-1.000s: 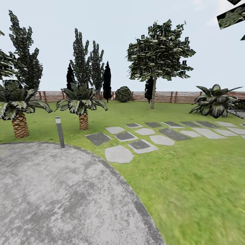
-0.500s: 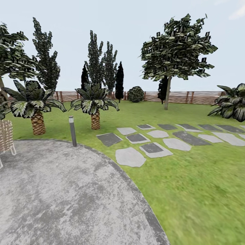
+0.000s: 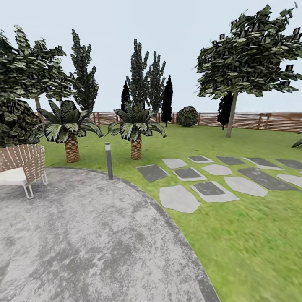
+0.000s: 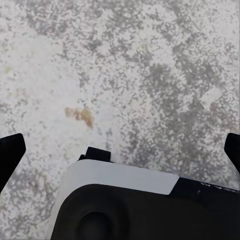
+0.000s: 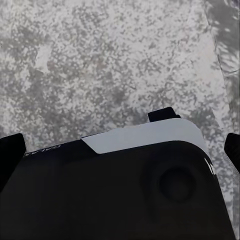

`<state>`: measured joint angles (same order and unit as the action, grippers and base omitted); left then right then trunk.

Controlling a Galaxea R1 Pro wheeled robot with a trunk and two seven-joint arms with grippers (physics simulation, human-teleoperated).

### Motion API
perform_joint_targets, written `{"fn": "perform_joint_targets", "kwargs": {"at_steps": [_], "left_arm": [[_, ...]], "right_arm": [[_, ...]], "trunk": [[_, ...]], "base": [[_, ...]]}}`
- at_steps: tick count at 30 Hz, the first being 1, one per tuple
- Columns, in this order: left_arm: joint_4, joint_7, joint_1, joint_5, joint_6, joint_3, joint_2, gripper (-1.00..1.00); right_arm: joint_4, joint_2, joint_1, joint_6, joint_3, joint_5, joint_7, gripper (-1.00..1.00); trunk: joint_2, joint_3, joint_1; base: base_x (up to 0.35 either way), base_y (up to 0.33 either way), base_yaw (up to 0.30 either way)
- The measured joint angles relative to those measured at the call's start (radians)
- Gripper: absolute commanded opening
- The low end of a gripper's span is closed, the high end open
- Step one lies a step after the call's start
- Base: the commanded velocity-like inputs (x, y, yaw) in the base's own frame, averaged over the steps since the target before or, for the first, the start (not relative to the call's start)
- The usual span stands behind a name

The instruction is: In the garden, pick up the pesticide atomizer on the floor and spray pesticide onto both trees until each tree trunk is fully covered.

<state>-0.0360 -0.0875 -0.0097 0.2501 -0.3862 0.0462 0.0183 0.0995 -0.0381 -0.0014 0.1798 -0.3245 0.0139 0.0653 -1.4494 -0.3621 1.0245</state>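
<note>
Showing the garden lawn (image 3: 251, 235) with one tree trunk (image 3: 231, 114) at upper right, both tools' fingers spread over grey paving (image 3: 84, 243), holding nothing, spraying evidently not yet begun.

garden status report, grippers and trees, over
Both grippers open over grey paving, holding nothing. Broad-leafed tree stands far right by the fence. Stepping stones and lamp post lie between.

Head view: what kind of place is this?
A garden, most likely: a grass lawn, trees such as the leafy one, stepping stones and a wooden fence behind.
</note>
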Motion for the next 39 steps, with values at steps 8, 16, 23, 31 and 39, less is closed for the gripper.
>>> {"fn": "perform_joint_targets", "kwargs": {"at_steps": [8, 16, 23, 31, 39], "left_arm": [[0.0, 0.0, 0.0, 0.0, 0.0, 0.0, 0.0, 1.0], [0.001, 0.0, 0.0, 0.0, 0.0, 0.0, 0.0, 1.0], [0.001, 0.0, 0.0, 0.0, 0.0, 0.0, 0.0, 1.0], [0.001, 0.0, 0.0, 0.0, 0.001, 0.0, 0.0, 1.0], [0.001, 0.0, 0.0, 0.0, 0.002, 0.0, 0.0, 1.0]], "right_arm": [[-0.001, 0.0, 0.0, 0.0, 0.0, 0.0, 0.0, 1.0], [-0.003, -0.001, 0.0, 0.0, 0.001, 0.001, 0.0, 1.0], [-0.003, -0.002, 0.0, 0.0, 0.002, 0.001, 0.0, 1.0], [-0.003, -0.002, 0.0, 0.0, 0.002, 0.001, 0.0, 1.0], [-0.003, -0.002, 0.0, 0.0, 0.002, 0.001, 0.0, 1.0]], "trunk": [[0.0, 0.0, 0.0], [0.0, 0.0, 0.0], [0.0, 0.0, 0.0], [0.0, 0.0, 0.0], [0.0, 0.0, 0.0]], "base": [[0.257, 0.0, 0.293], [0.251, 0.0, 0.293], [0.241, 0.0, 0.293], [0.238, 0.0, 0.293], [0.237, 0.0, 0.293]]}}
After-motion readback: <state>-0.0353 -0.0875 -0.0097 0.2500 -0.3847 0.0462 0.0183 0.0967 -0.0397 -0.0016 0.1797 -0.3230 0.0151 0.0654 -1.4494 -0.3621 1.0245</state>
